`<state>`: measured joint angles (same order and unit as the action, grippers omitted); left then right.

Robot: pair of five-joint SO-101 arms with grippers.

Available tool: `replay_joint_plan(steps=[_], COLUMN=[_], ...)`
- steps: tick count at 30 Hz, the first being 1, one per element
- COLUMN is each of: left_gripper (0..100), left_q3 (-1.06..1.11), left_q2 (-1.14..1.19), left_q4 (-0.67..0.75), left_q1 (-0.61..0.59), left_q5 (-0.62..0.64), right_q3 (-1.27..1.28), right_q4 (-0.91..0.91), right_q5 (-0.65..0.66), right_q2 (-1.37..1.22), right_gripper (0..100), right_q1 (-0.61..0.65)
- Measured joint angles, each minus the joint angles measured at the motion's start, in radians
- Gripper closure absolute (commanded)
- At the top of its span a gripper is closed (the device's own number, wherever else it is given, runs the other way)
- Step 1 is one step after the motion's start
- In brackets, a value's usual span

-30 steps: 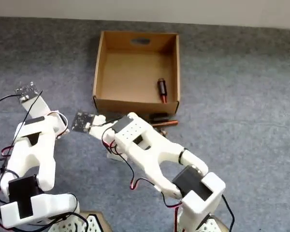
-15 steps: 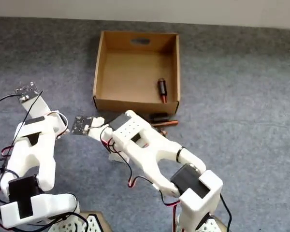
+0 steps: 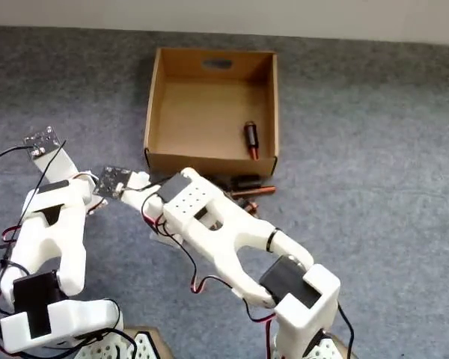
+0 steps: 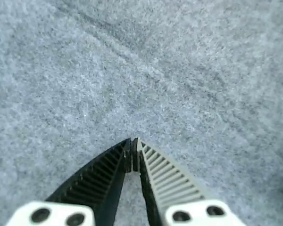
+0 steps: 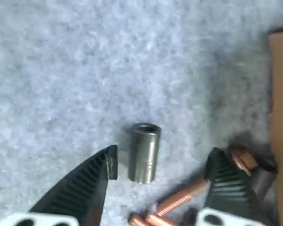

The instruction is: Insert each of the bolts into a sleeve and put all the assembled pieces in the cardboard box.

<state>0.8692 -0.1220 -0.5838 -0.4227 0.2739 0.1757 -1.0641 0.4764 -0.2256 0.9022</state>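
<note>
Assembling status: one assembled piece (image 3: 251, 140), a bolt seated in a dark sleeve, lies inside the cardboard box (image 3: 165, 112) against a side wall. By judgement this is the only finished unit.
Remaining work: at least two sleeves and two bolts lie unjoined outside the box. Each must be paired, then boxed. The task is judged to be in its early part.
Right gripper (image 5: 164, 157): open and empty, held low over the desk (image 3: 374, 149) with its fingers spread around a sleeve.
Loose sleeve (image 5: 144, 153): lies on its side between the right gripper's fingers, just beside one finger and apart from the other. Its open bore points away from the gripper's base.
Copper bolts (image 5: 179, 202): lie flat near the far finger, toward the gripper's base, close to the loose sleeve but not in it.
Second sleeve (image 5: 254, 169): sits on the outer side of that same finger, between it and the box wall, with a copper bolt end beside it.
Left gripper (image 4: 133, 150): closed on nothing, fingertips touching, over bare desk well apart from the parts.
Obstructions: a closing stroke may catch the bolts. The box wall limits room on that side.
</note>
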Motion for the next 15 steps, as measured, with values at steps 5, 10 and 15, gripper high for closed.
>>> replay_joint_plan(steps=[5, 10, 15], left_gripper=[96, 96, 96], left_q3=[0.0, 0.0, 0.0], left_q2=[0.0, 0.0, 0.0], left_q4=[0.0, 0.0, 0.0], left_q1=[0.0, 0.0, 0.0], left_q5=[0.0, 0.0, 0.0], right_q3=[0.069, 0.149, 0.164], right_q4=[0.077, 0.15, 0.167], right_q5=[0.0, -0.002, -0.003], right_q2=[0.0, 0.0, 0.0], right_gripper=[74.5, 75.7, 96.9], right_q1=[0.002, -0.002, -0.003])
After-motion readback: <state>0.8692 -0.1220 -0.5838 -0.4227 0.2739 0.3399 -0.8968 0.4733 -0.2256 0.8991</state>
